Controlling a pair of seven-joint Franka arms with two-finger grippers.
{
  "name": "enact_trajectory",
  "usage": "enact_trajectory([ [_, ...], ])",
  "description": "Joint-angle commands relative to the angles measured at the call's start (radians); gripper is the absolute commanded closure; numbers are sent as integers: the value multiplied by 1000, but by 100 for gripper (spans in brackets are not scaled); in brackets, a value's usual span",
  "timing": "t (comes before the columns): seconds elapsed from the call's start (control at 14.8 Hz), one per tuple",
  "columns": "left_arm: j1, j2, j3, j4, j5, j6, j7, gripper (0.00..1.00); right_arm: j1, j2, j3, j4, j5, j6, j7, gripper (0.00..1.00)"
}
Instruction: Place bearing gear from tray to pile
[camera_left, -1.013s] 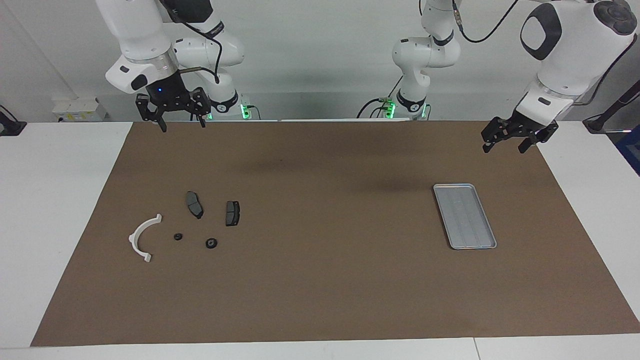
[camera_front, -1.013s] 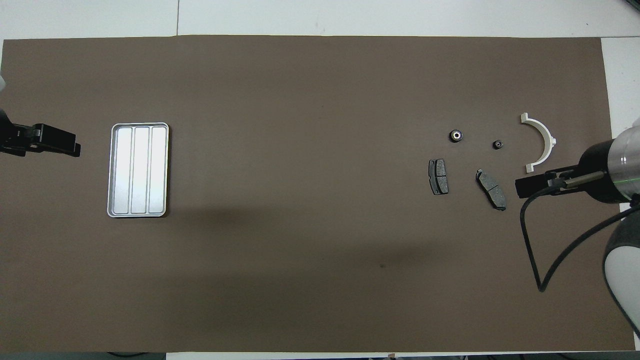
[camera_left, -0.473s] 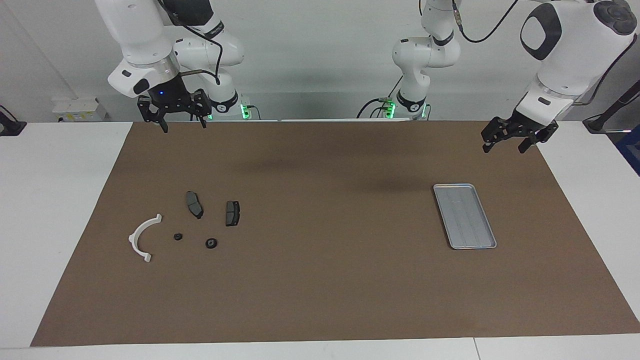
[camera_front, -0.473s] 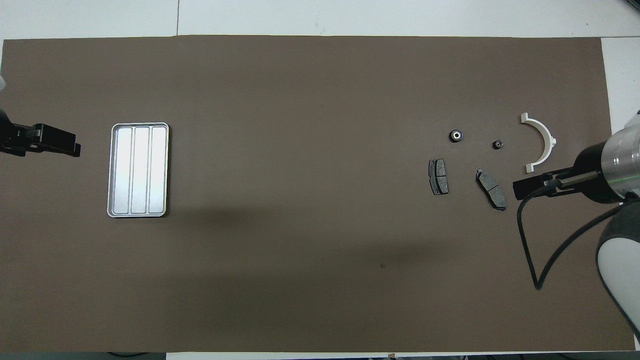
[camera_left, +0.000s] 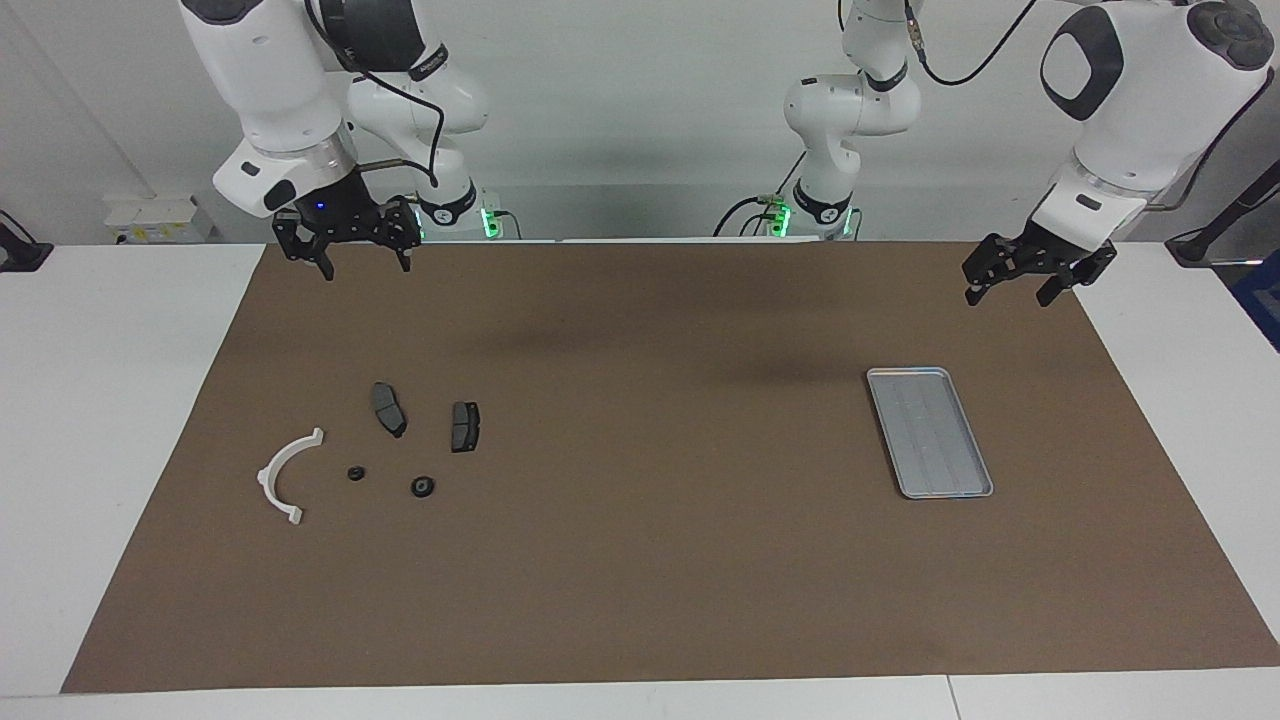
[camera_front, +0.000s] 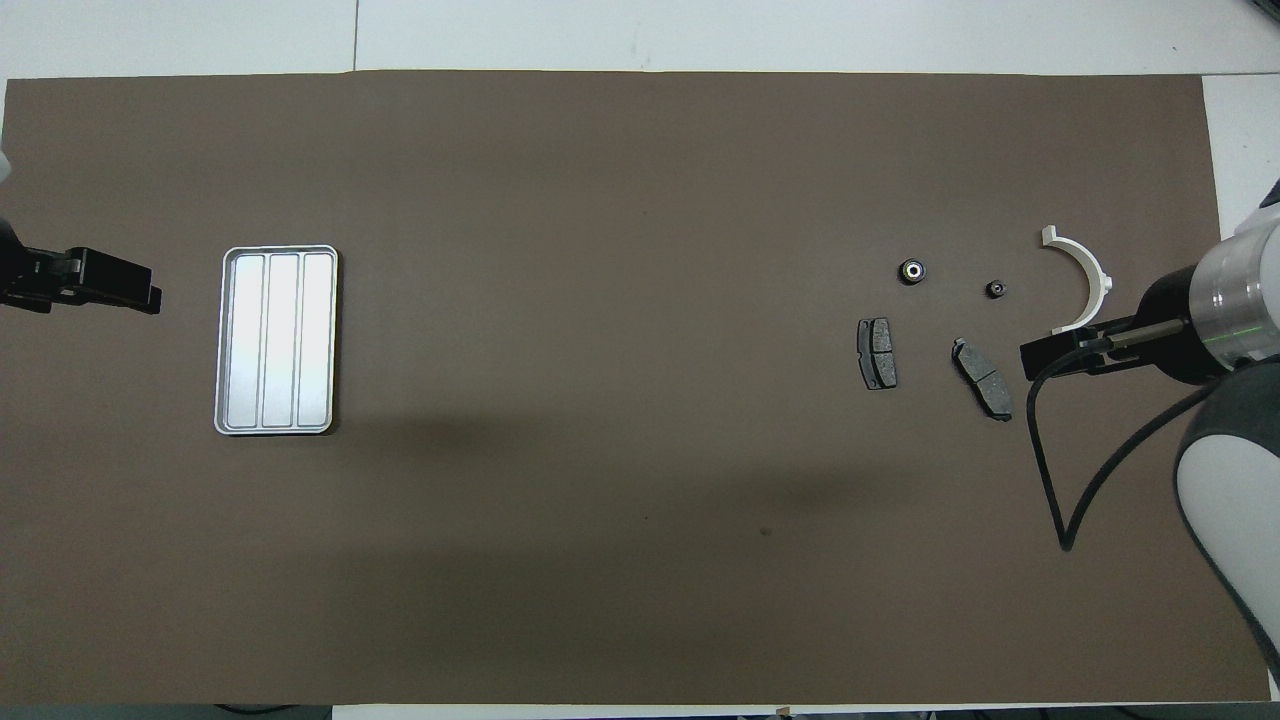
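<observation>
The silver-grey ribbed tray (camera_left: 929, 432) lies toward the left arm's end of the mat and holds nothing; it also shows in the overhead view (camera_front: 276, 340). The pile lies toward the right arm's end: a white semicircular bracket (camera_left: 284, 475), two dark brake pads (camera_left: 388, 408) (camera_left: 464, 426), and a small dark round part (camera_left: 355, 473). The bearing gear (camera_left: 422, 487), a small black ring with a bright centre (camera_front: 911, 270), lies on the mat among them. My right gripper (camera_left: 364, 258) hangs open and empty, high over the mat near the pile. My left gripper (camera_left: 1015, 287) hangs open and empty above the mat near the tray.
A brown mat (camera_left: 640, 560) covers most of the white table (camera_left: 110, 400). A black cable (camera_front: 1050, 470) loops from the right arm's wrist. In the overhead view the right hand (camera_front: 1060, 355) covers one end of the bracket (camera_front: 1085, 275).
The right arm has shifted slightly; in the overhead view its hand has moved a little farther from the robots, over the bracket's end. The left arm and the parts have not moved.
</observation>
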Motion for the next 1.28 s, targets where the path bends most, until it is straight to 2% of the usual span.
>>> enact_trajectory([
  [0.0, -8, -28, 3, -30, 9, 4, 2, 0, -23, -5, 17, 10, 28, -4, -1, 0],
  [1.22, -8, -28, 3, -32, 11, 4, 3, 0, -39, -12, 13, 5, 26, -1, -3, 0],
])
